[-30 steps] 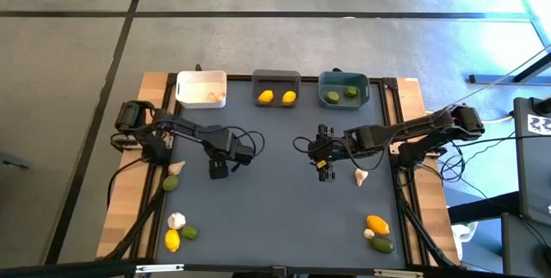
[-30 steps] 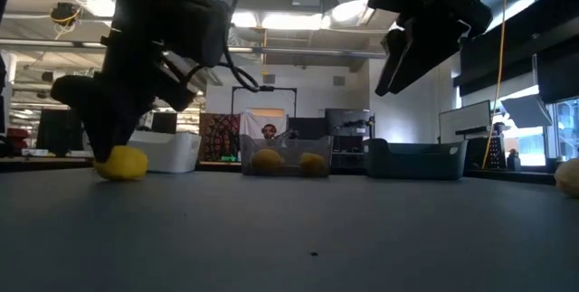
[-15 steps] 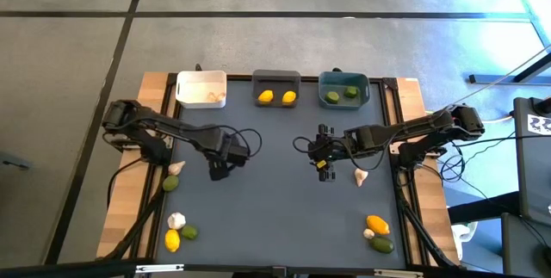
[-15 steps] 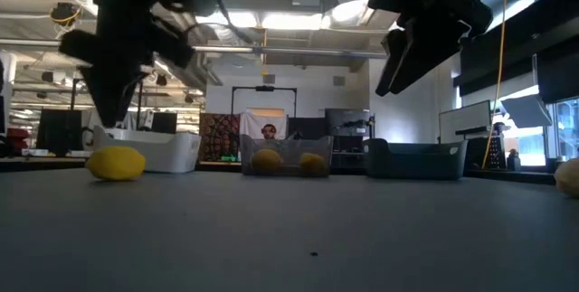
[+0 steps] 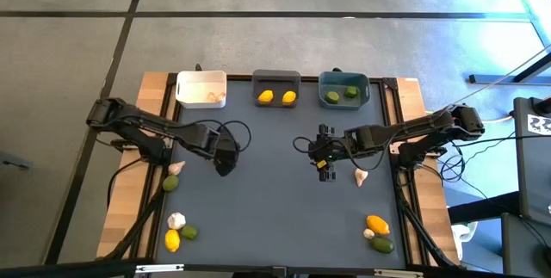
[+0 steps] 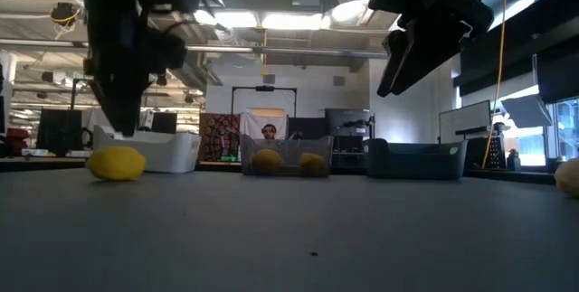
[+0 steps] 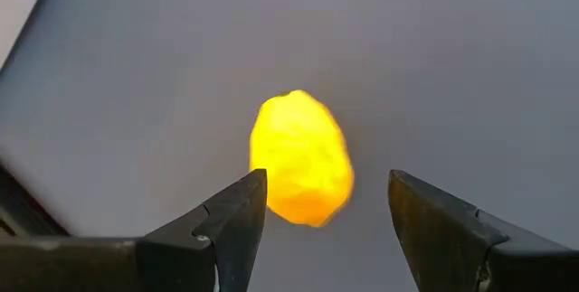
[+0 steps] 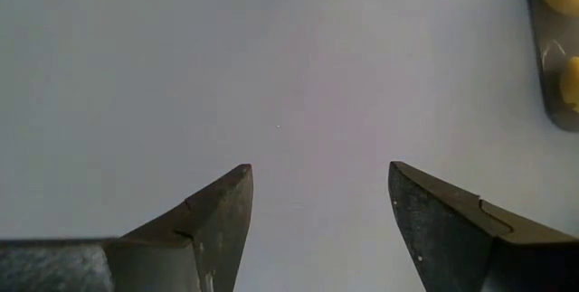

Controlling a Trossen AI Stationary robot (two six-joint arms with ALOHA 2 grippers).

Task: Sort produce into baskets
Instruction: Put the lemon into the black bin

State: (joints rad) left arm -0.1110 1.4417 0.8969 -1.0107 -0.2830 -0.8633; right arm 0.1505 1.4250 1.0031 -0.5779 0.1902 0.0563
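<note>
A yellow lemon (image 7: pixel 303 158) rests on the dark mat, also seen in the low view (image 6: pixel 116 163). My left gripper (image 7: pixel 326 182) hangs open just above it, fingers pointing down on either side without touching; in the high view (image 5: pixel 224 163) it hides the lemon. My right gripper (image 5: pixel 323 156) is open and empty, hovering over bare mat at mid-table (image 8: pixel 317 179). At the far edge stand the white bin (image 5: pixel 191 80) with garlic, the dark grey bin (image 5: pixel 276 78) with two lemons, and the teal bin (image 5: pixel 343 78) with two limes.
Loose produce lies at the left: garlic, a lime (image 5: pixel 172 182), garlic (image 5: pixel 176 220), a lime (image 5: pixel 188 232), a lemon (image 5: pixel 172 240). At the right lie garlic (image 5: pixel 361 175), a lemon (image 5: pixel 377 224) and a lime (image 5: pixel 382 244). The mat's middle is bare.
My left gripper has gone up from the lemon, where it stood low on the mat a second ago, and its arm has drawn back toward the table's left edge. The lemon has stayed on the mat.
</note>
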